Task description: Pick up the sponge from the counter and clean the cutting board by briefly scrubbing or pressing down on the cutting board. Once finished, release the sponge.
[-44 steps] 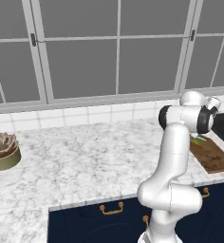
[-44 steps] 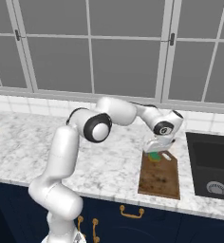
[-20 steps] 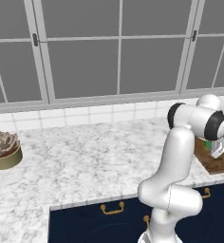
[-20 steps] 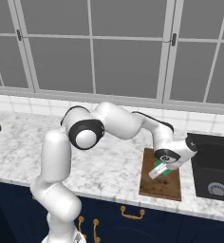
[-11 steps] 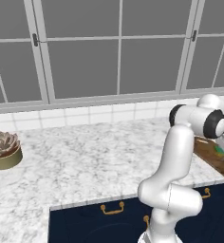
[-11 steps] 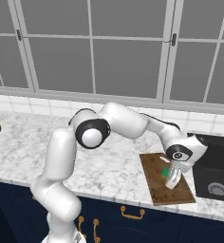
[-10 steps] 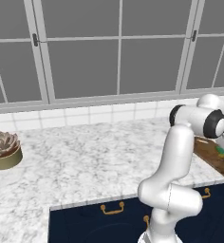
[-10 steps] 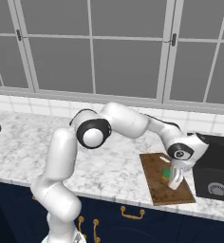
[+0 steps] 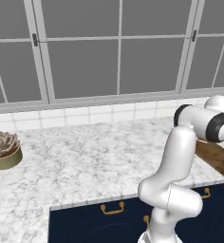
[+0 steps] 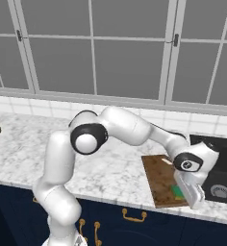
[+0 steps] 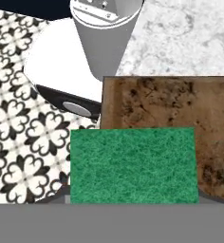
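The white arm reached right across the marble counter [image 10: 29, 144] to the dark brown cutting board [image 10: 159, 178]. Its end effector [image 10: 185, 196] hung over the board's near right corner, pinching the green sponge [image 10: 178, 191] just above the wood. A black sink [image 10: 222, 168] lay just beside the board.

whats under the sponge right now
The sponge, held in the gripper, sits over the near end of the cutting board. Its green face hides whether its underside touches the wood, and the gripper's fingertips.
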### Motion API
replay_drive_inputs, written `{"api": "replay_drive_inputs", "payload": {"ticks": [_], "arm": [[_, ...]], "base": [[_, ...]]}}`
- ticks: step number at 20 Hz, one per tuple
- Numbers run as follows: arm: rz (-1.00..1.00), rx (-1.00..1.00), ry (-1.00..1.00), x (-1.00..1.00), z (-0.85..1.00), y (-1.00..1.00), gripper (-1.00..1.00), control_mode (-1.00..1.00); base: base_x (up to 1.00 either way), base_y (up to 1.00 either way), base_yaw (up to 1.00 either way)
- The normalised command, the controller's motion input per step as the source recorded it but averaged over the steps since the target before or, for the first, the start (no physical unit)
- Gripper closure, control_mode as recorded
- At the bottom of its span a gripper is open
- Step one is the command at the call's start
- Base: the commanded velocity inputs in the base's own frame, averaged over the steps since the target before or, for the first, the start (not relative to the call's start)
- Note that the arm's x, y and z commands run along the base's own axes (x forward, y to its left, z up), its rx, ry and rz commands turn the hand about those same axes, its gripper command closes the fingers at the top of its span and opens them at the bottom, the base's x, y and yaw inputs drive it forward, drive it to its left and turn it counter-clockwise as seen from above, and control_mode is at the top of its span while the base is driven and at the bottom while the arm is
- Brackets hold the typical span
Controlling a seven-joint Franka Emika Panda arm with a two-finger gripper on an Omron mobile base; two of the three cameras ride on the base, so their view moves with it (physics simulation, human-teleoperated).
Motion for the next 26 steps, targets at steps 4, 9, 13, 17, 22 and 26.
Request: {"api": "replay_drive_inputs", "payload": {"ticks": [4,9,13,17,22,26], "arm": [[0.01,0.00,-0.38,-0.45,0.00,0.28,1.00,-1.00],[0.00,0.00,-0.16,0.60,0.23,0.06,1.00,-1.00],[0.08,0.00,-0.01,0.90,0.29,0.00,1.00,-1.00],[0.30,0.08,-0.01,-0.12,-0.19,0.00,1.00,-1.00],[0.24,0.13,-0.12,-0.85,-0.29,-0.22,1.00,-1.00],[0.25,0.07,-0.06,0.12,0.00,-0.57,1.00,-1.00]], "base": [[0.00,0.00,0.00],[0.00,0.00,0.00],[0.00,0.00,0.00],[0.00,0.00,0.00],[0.00,0.00,0.00],[0.00,0.00,0.00]]}}
